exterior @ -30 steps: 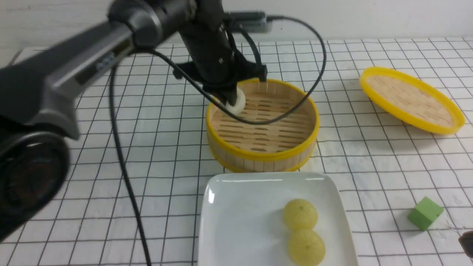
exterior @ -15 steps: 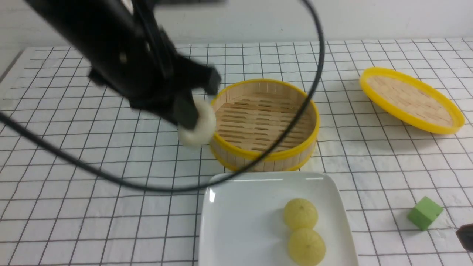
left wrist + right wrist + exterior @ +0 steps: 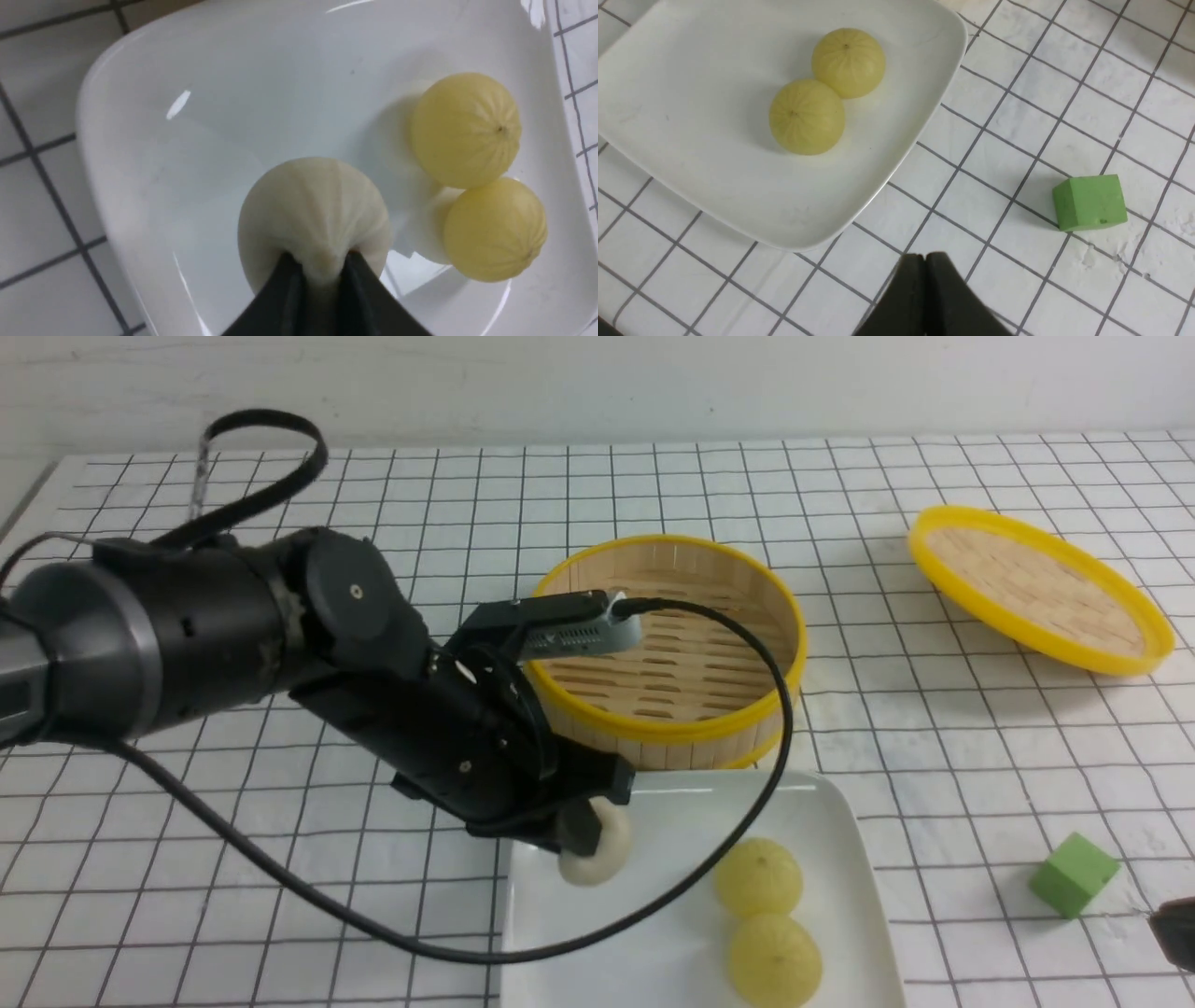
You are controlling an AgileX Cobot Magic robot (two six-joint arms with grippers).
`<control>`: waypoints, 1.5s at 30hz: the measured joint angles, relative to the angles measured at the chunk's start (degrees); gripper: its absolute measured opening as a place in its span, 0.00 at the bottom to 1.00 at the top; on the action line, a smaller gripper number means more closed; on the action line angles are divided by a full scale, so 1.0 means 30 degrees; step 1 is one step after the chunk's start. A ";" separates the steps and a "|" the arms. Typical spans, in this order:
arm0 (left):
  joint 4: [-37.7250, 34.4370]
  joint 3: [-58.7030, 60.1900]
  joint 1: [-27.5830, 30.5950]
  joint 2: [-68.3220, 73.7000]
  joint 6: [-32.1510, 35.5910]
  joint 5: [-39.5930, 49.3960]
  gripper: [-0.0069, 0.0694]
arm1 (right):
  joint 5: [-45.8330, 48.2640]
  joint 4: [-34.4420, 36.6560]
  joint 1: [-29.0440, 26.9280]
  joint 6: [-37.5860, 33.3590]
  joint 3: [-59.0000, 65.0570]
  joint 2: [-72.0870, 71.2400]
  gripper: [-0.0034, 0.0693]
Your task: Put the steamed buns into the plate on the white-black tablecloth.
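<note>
Left gripper (image 3: 323, 273) was closed down to a narrow gap, its two dark fingers pinching the pleated top of the off-white steamed bun (image 3: 313, 205). The bun hung directly under the fingertips, dome facing away from the wrist, over the far-left inner part of the plate (image 3: 826, 835). Whether the bun's base touched the plate surface could not be told from either view. The two yellow-green steamed buns (image 3: 758, 875) (image 3: 775, 959) lay in the plate, off to the side of the left gripper nearer the right arm. They touched each other and stood apart from the held bun. The bamboo steamer (image 3: 667, 733) stood just beyond the left gripper, close behind the plate's far rim, with only bare slats visible inside. Its lid (image 3: 1036, 583) rested tilted, well away on the right-arm side. Right gripper (image 3: 926, 259) had its fingers pressed together with nothing between them, hanging above the white-black tablecloth (image 3: 980, 728) just off the plate's rim. A green cube (image 3: 1090, 201) sat on the cloth near that gripper, clear of the plate.
</note>
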 joint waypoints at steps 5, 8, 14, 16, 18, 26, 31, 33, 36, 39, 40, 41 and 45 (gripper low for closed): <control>-0.0048 0.0000 0.0000 0.0443 0.0318 -0.0109 0.47 | 0.1657 0.0020 0.0000 0.0000 0.0000 -0.0817 0.06; -0.0078 -0.0098 0.0000 0.0421 0.0363 -0.0109 0.57 | 0.2607 -0.0101 0.0000 0.0000 0.0000 -0.2164 0.06; 0.0590 -0.1036 0.0000 0.0403 0.0363 0.0273 0.63 | 0.3574 -0.0841 0.0000 0.0000 0.0090 -0.6034 0.06; 0.0729 -0.1272 0.0000 0.0403 0.0363 0.0273 0.63 | 0.2268 -0.0819 0.0000 0.0006 0.0652 -0.7281 0.07; 0.0777 -0.1351 0.0000 0.0403 0.0370 0.0296 0.62 | 0.0222 -0.0715 0.0000 0.0022 0.1643 -0.8245 0.07; 0.1645 -0.1355 0.0000 0.0403 0.0429 0.0393 0.55 | -0.8016 0.3527 0.0000 -0.0349 0.6446 -0.9282 0.08; 0.1737 -0.1355 0.0000 0.0403 0.0447 0.0503 0.44 | -0.8140 0.4777 0.0000 -0.2867 0.6815 -0.9282 0.08; 0.1780 -0.1355 0.0000 0.0403 0.0447 0.0593 0.39 | -0.8631 0.4796 0.0000 -0.4004 0.6831 -0.9282 0.09; 0.1780 -0.1370 0.0000 0.0403 0.0447 0.0636 0.32 | -0.9192 0.4796 0.0000 -0.4742 0.6831 -0.9282 0.10; 0.1780 -0.1370 0.0000 0.0403 0.0447 0.0682 0.26 | -0.9769 0.4796 0.0000 -0.4812 0.6852 -0.9282 0.10; 0.1780 -0.1370 0.0000 0.0403 0.0447 0.0683 0.23 | -0.9984 0.4753 0.0000 -0.4835 0.6852 -0.9282 0.10; 0.1780 -0.1370 0.0000 0.0403 0.0447 0.0732 0.21 | -1.0312 0.4678 0.0000 -0.4854 0.6870 -0.9282 0.10; 0.1858 -0.1370 0.0000 0.0403 0.0447 0.1078 0.12 | -1.1047 0.4428 0.0000 -0.4872 0.6870 -0.9282 0.10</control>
